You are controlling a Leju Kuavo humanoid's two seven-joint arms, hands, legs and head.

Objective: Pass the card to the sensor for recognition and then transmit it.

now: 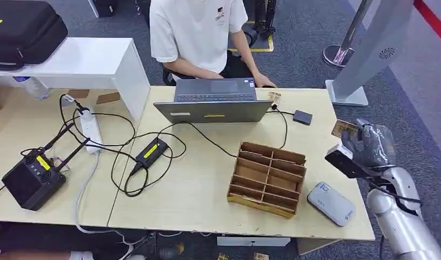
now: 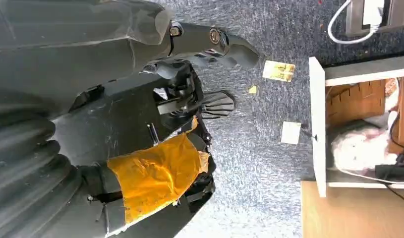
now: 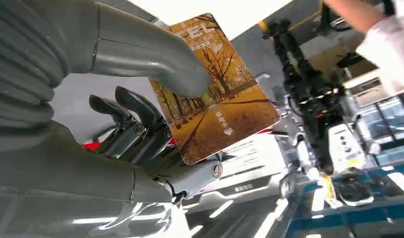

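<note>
Right hand (image 1: 369, 143) pinches the autumn-print card (image 3: 214, 89) off the counter's (image 1: 207, 184) right edge, far of the grey sensor (image 1: 330, 203); card in hand, unscanned; next: lower it near-left over the sensor.

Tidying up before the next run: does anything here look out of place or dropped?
Yes. In the left wrist view, two cards lie on the grey carpet: a yellow card and a white card, near the white shelf. They look dropped. A small yellow scrap lies between them. The right hand holds its card properly.
</note>
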